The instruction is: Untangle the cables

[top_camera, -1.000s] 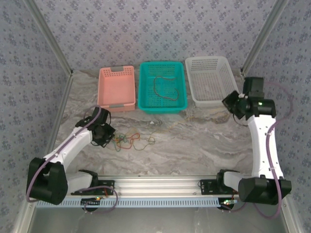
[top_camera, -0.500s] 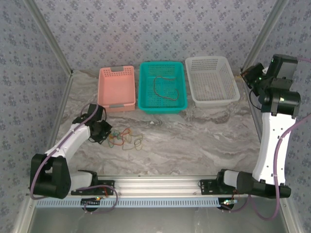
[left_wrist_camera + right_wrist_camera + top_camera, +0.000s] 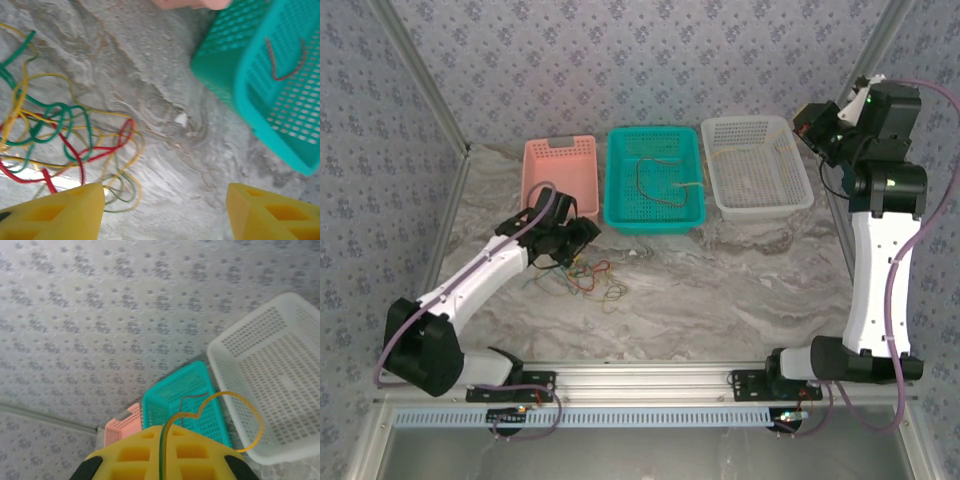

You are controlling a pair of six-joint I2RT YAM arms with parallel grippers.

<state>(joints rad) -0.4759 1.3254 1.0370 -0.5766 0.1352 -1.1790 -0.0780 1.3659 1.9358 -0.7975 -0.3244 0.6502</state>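
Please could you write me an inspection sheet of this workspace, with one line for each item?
Surface: marbled table, no spill seen.
Job's things: tangle of cables on the table; brown cable in the teal basket; yellow cable hanging from the right pincer.
Clutter: small white scrap near the teal basket.
Pincers: left pincer open beside the tangle; right pincer shut on the yellow cable, raised by the white basket.
Cables: purple hoses along both arms.
Surroundings: pink basket, patterned walls.
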